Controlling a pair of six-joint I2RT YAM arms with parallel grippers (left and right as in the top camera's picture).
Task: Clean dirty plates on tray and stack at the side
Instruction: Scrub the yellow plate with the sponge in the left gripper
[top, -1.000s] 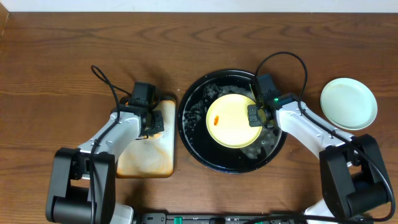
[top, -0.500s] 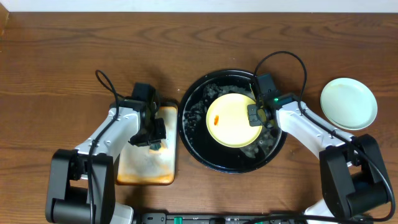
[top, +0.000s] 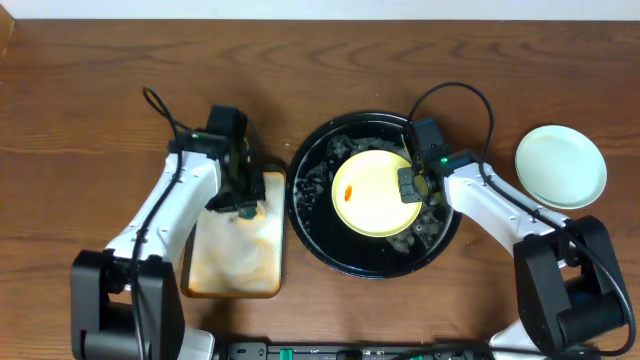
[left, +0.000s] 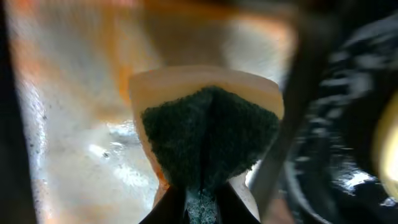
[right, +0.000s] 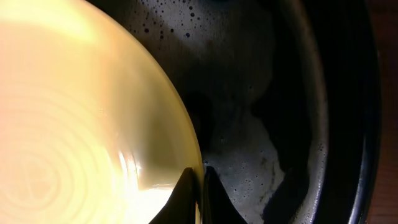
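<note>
The right gripper (right: 198, 182) is clenched on the rim of a pale yellow round plate (top: 370, 195), which lies inside the large round black tray (top: 375, 262), wet with white foam. The left gripper (left: 200, 200) pinches a yellow foam sponge with a dark green scouring face (left: 208, 134) over a rectangular orange-stained tray (top: 235, 262) just left of the black tray.

An orange smear (top: 348, 193) marks the plate's left half. To scrub well, the sponge should probably clear the black tray's raised left rim and land yellow face down on the smear, while the right grip steadies the plate.

A pale mint round plate (top: 560, 166) sits on bare wood (top: 520, 70) right of the black tray, where there looks to be ample room to stack.
</note>
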